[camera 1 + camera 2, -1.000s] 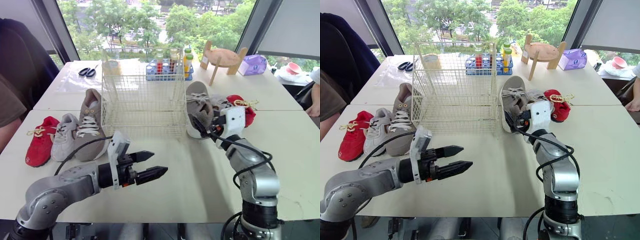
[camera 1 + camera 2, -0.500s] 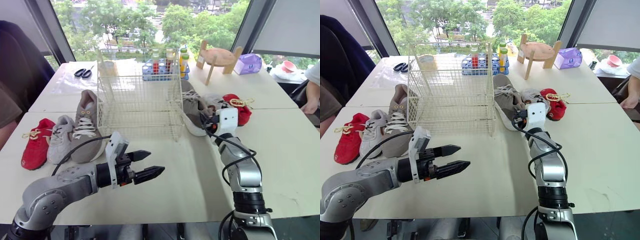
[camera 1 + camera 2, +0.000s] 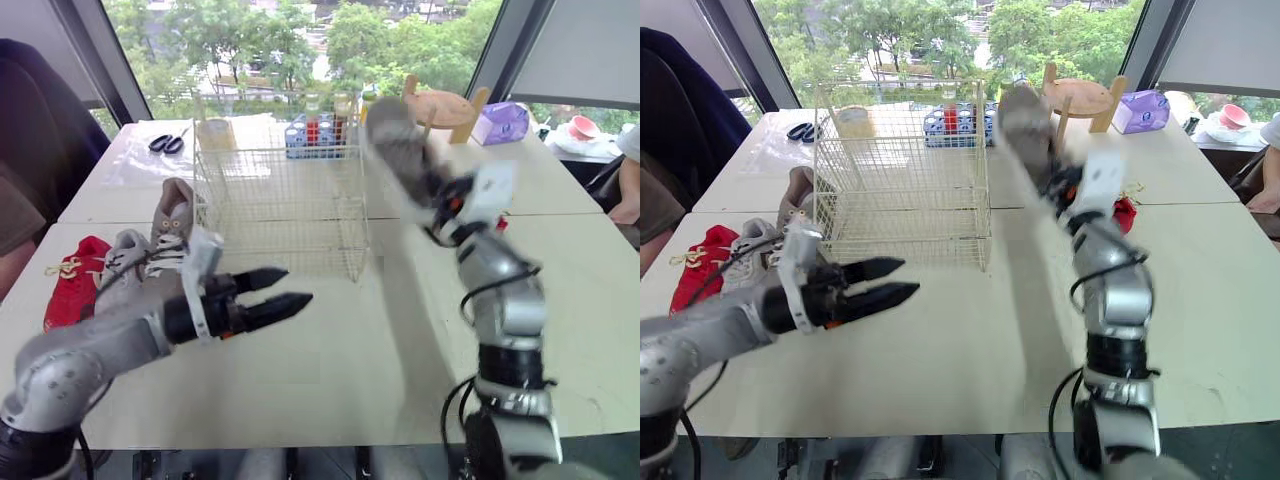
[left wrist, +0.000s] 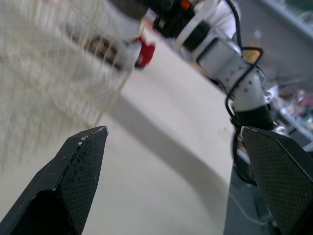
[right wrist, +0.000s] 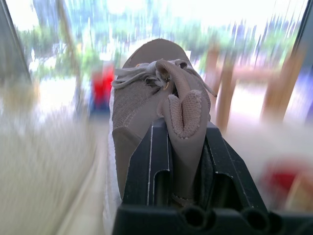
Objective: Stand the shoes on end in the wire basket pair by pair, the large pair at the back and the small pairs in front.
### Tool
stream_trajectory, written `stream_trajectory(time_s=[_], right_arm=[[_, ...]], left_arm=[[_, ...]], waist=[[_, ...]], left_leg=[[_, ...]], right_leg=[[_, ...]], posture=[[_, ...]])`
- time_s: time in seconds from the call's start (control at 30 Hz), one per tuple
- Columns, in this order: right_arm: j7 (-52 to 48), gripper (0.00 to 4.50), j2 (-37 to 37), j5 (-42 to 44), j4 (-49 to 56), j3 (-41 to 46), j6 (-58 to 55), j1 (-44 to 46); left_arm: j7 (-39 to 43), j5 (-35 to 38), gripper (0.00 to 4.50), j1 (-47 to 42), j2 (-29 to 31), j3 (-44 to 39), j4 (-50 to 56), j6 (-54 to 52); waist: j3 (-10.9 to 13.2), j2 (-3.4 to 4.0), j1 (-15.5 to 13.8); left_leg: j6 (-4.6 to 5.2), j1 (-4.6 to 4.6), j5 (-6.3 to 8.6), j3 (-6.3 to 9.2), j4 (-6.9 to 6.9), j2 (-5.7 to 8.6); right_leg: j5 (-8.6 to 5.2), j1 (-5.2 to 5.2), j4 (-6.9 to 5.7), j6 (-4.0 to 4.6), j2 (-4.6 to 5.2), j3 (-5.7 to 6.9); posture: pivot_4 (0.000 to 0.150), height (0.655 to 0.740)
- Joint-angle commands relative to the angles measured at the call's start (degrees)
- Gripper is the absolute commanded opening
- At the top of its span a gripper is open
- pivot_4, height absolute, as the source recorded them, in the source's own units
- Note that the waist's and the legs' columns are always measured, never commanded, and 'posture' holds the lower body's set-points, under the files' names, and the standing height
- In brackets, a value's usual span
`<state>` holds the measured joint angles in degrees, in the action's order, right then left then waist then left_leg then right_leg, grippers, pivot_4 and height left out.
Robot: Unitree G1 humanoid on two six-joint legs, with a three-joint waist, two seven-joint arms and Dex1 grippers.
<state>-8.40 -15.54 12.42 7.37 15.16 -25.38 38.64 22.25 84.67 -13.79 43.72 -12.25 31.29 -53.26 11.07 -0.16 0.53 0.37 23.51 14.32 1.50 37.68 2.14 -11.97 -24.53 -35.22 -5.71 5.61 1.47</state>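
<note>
The right gripper (image 3: 1065, 187) lifted the big shoe (image 3: 1024, 124), fingers clamped on its rim, to reach the wire basket (image 3: 902, 180). The left gripper (image 3: 878, 283) moved, fingers apart.

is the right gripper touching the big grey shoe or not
Touching. The right wrist view shows the right gripper with its fingers clamped on the padded fabric of the grey shoe, pressed against it on both sides.
</note>
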Motion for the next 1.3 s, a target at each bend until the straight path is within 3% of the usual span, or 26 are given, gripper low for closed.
stream_trajectory(time_s=[0.03, 0.17, 0.27, 0.33, 0.43, 0.67, 0.77, 1.07, 1.3], right_arm=[[-1.47, 0.13, -4.81, 3.21, 3.47, 3.87, 3.03, 7.81], [-9.46, 0.13, -10.94, 10.11, -1.24, 6.26, 4.46, 18.22], [-23.28, 0.13, -18.02, 13.57, -3.89, 3.66, 6.28, 23.33], [-32.8, 0.13, -22.98, 18.14, -4.03, 2.32, 2.56, 25.01], [-41.85, 0.13, -27.65, 16.83, -6.72, -1.96, 5.11, 27.98], [-52.32, 0.13, -29.05, 12.96, -11.37, -9.0, 12.55, 31.76], [-54.8, 0.13, -28.58, 12.49, -12.12, -10.32, 14.08, 31.55], [-55.98, 0.13, -27.66, 13.26, -9.72, -10.29, 13.41, 29.84], [-51.23, 0.13, -28.12, 9.23, -12.19, -9.1, 15.24, 29.05]], left_arm=[[-1.39, 11.05, 4.5, -4.94, 1.8, -3.06, -2.28, 0.54], [-11.85, 21.54, 4.5, -21.0, 1.13, -7.22, -15.04, 7.67], [-14.04, 23.3, 4.5, -33.68, 2.59, -9.21, -24.88, 9.17], [-12.43, 20.68, 4.5, -36.92, 4.67, -9.06, -28.43, 6.72], [-8.56, 16.36, 4.5, -39.01, 6.35, -8.5, -34.25, 3.92], [2.73, 5.91, 4.5, -44.57, 8.48, -7.59, -46.84, -1.15], [8.61, 1.69, 4.5, -47.77, 9.02, -6.77, -51.07, -3.8], [29.7, -21.93, 4.5, -57.79, 9.82, 3.86, -62.94, -3.78], [35.47, -26.42, 4.5, -57.89, 9.74, -0.08, -64.11, -5.49]], waist=[[-0.02, -0.02, 0.01], [0.02, -0.1, 0.01], [0.1, -0.18, 0.24], [0.07, -0.15, 0.66], [0.05, -0.12, 0.61], [0.2, -0.36, 0.39], [0.23, -0.41, 0.09], [0.28, -0.49, 0.29], [0.3, -0.5, 0.49]], left_leg=[[0.0, 0.01, 0.0, 0.01, -0.02, 0.0], [0.01, -0.03, 0.0, 0.01, -0.12, -0.01], [0.02, -0.03, -0.01, 0.03, -0.09, 0.01], [0.05, -0.07, 0.0, -0.09, -0.15, 0.07], [0.15, -0.22, 0.06, -0.2, -0.49, 0.02], [0.09, -0.12, 0.03, -0.22, -0.33, 0.07], [0.06, -0.09, 0.01, -0.18, -0.34, 0.03], [-0.05, -0.05, -0.05, -0.19, -0.41, 0.1], [-0.06, 0.02, -0.06, -0.23, -0.44, 0.02]], right_leg=[[0.03, 0.0, 0.01, -0.06, 0.0, 0.02], [0.1, 0.02, 0.06, -0.21, 0.0, 0.03], [0.1, 0.05, 0.06, -0.22, -0.01, 0.08], [0.1, 0.05, 0.08, -0.25, -0.02, 0.01], [0.04, 0.04, 0.09, -0.34, -0.01, -0.09], [0.05, -0.01, 0.12, -0.34, -0.02, -0.09], [0.04, -0.03, 0.12, -0.34, -0.01, -0.06], [0.05, -0.11, 0.11, -0.35, 0.01, -0.06], [0.05, -0.25, 0.07, -0.35, 0.01, -0.1]], posture=[[0.15, 0.74], [0.15, 0.74], [0.15, 0.74], [0.15, 0.74], [0.15, 0.74], [0.15, 0.74], [0.15, 0.74], [0.15, 0.74], [0.15, 0.74]])
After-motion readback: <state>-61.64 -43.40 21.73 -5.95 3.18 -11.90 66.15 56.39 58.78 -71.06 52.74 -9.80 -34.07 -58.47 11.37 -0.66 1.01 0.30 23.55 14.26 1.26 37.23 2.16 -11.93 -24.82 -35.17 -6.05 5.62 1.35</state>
